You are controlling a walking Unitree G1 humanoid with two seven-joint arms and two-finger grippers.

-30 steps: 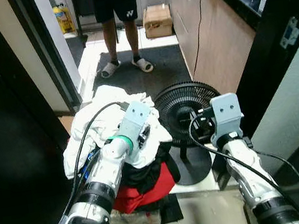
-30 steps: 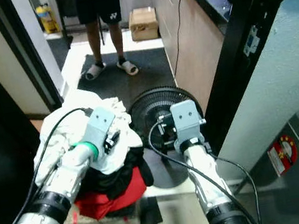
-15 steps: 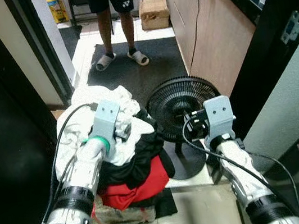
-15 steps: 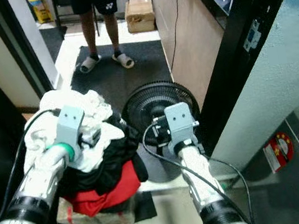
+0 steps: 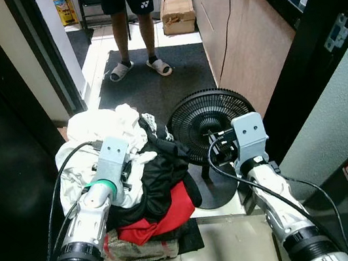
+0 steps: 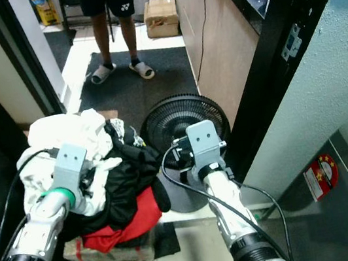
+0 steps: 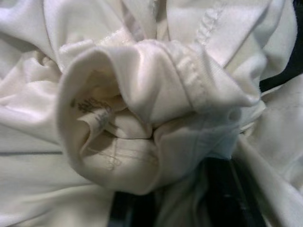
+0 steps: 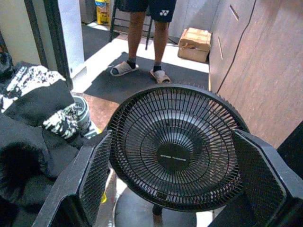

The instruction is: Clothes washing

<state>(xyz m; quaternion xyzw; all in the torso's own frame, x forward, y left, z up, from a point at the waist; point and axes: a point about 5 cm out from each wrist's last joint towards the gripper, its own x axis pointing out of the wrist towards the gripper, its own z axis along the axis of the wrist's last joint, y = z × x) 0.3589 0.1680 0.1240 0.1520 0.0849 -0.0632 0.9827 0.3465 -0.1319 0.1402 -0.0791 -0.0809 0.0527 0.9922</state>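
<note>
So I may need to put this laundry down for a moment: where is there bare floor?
Bare patches: the dark mat between the person's sandals and the fan, and the pale tiles between the robot's arms. It is crowded where the clothes pile sits close beside the fan, with the left end effector in the white cloth and the right end effector before the fan.
</note>
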